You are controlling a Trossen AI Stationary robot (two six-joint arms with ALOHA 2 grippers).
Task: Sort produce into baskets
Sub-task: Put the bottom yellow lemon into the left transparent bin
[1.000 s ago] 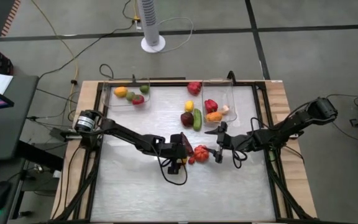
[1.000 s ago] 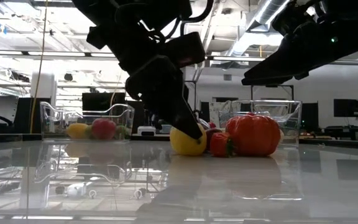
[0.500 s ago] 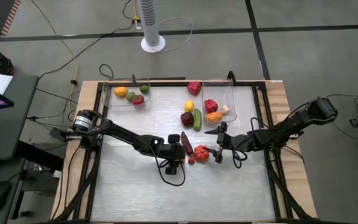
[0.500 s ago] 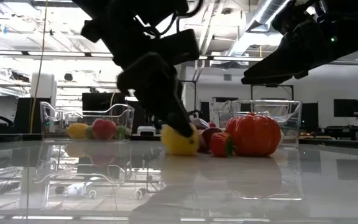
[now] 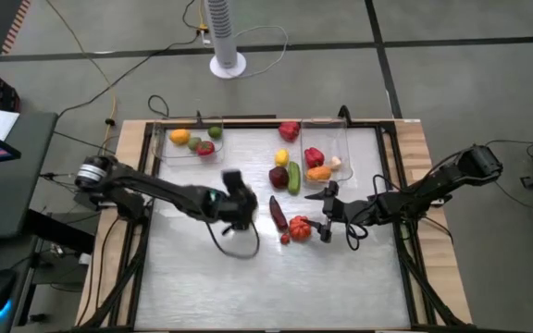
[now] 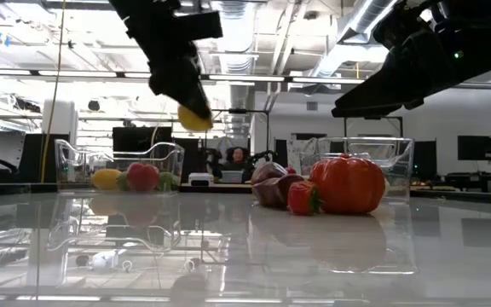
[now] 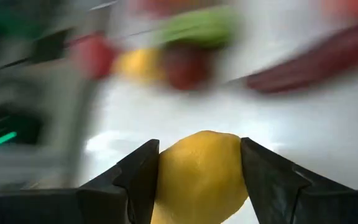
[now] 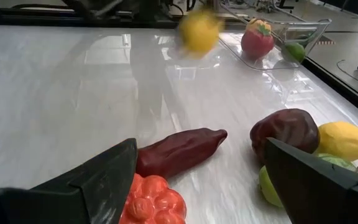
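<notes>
My left gripper (image 5: pixel 234 200) is shut on a yellow lemon (image 7: pixel 200 175), held well above the table in the low view (image 6: pixel 193 117). My right gripper (image 5: pixel 325 216) is open and empty beside a red ribbed tomato (image 5: pixel 300 225). A dark red long piece (image 5: pixel 277 211) and a small red piece (image 5: pixel 285 238) lie next to the tomato. The left clear basket (image 5: pixel 167 146) holds a few pieces. The right clear basket (image 5: pixel 343 148) holds a red pepper, an orange piece and pale garlic. My left gripper pinches the lemon between its two fingers (image 7: pixel 143 177), one on each of the lemon's sides (image 7: pixel 166 171). The fingers slant down from above, and the lemon sits at their free ends (image 6: pixel 193 117). It is lifted clear of the table.
Between the baskets lie a red pepper (image 5: pixel 290 129), a second lemon (image 5: pixel 282 157), a dark red piece (image 5: pixel 278 177) and a green cucumber (image 5: pixel 293 176). The near half of the table (image 5: pixel 276 287) is bare. A person sits in the room behind (image 6: pixel 238 156).
My left gripper has risen from the table beside the tomato and gone toward the table's left and far edges, carrying the lemon. The lemon, which lay on the table against the small red piece, is now lifted clear. The other pieces have stayed in place.
</notes>
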